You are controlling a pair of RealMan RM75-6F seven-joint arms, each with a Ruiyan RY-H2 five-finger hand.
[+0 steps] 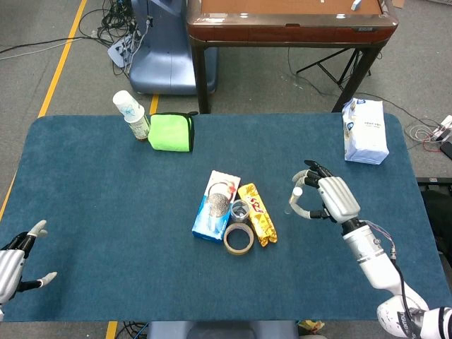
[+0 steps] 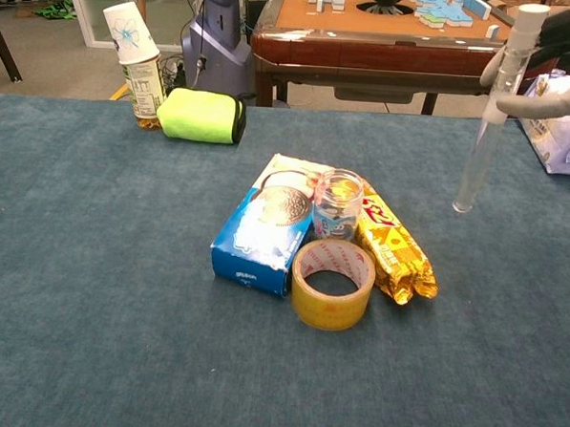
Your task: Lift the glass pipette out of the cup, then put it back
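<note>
Pipette (image 2: pixel 491 114) pinched near its top in right hand (image 1: pixel 332 198), hanging upright, tip clear above blue tablecloth (image 1: pixel 106 212), well right of glass cup (image 2: pixel 337 203). Cup upright among blue box (image 2: pixel 260 233), tape roll (image 2: pixel 333 283) and yellow snack packet (image 2: pixel 390 243). Left hand (image 1: pixel 15 261) at near left edge, fingers spread, holding nothing. Green cloth (image 1: pixel 171 132), bottle with paper cup on top (image 1: pixel 133 115) at far side; white bag (image 1: pixel 365 131) far right.
</note>
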